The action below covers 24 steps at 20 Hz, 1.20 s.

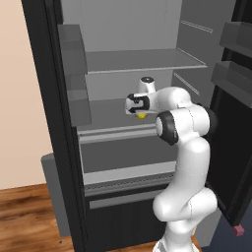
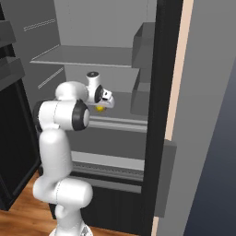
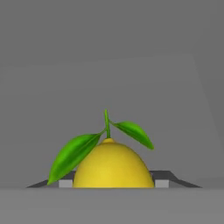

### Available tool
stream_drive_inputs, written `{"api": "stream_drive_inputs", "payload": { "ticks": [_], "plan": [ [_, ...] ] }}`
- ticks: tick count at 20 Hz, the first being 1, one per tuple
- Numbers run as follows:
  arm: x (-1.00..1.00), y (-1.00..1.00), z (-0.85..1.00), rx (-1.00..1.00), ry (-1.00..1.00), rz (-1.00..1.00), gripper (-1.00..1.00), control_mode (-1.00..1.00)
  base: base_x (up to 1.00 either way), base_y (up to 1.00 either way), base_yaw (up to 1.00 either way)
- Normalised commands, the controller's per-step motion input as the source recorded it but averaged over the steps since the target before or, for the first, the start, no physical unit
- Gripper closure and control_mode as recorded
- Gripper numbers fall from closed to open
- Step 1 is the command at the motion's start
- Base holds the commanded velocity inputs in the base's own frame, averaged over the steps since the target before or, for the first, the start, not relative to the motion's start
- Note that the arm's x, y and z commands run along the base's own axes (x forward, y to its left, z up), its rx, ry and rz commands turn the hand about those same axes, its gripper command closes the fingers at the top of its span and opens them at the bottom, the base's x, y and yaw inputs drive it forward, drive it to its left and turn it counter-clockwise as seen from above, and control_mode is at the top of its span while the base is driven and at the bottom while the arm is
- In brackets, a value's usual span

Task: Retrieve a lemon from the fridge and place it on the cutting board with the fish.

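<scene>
The fridge (image 1: 123, 29) stands with both doors open, its inside grey. The lemon (image 1: 141, 116) (image 2: 99, 109) lies on the middle shelf (image 1: 106, 115). In the hand view the lemon (image 3: 113, 164) is bright yellow, with a green stem and two leaves. My gripper (image 1: 140, 113) (image 2: 102, 106) (image 3: 113, 184) reaches into the fridge and points down at the shelf. It is shut on the lemon, and a light grey fingertip (image 3: 65, 183) shows at each side of the fruit. The cutting board and the fish are out of view.
The upper shelf (image 1: 142, 61) hangs close above the hand. Door bins (image 1: 74, 78) on the left door and on the right door (image 1: 236, 64) flank the opening. A closed drawer front (image 1: 128, 152) sits below the shelf. Wooden floor (image 1: 24, 216) lies in front.
</scene>
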Motion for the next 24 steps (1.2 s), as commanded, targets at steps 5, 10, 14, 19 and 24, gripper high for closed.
{"api": "stream_drive_inputs", "payload": {
  "ticks": [5, 10, 14, 19, 24],
  "plan": [
    [-0.89, -0.15, 0.45, 0.0, -0.13, 0.0, 1.0, -1.0, 0.0, 0.0, 0.0],
    [-1.0, -0.15, 0.61, 0.0, 0.0, 0.0, 1.0, -1.0, 0.0, 0.0, 0.0],
    [-1.0, -0.04, 0.51, 0.0, 0.07, 0.0, 1.0, -1.0, 0.0, 0.0, 0.0],
    [-1.0, 0.0, 0.39, 0.0, 0.2, 0.0, 1.0, -1.0, 0.0, 0.0, 0.0],
    [-1.0, 0.0, 0.27, 0.0, 0.22, 0.0, 1.0, -1.0, 0.0, 0.0, 0.0]
  ]
}}
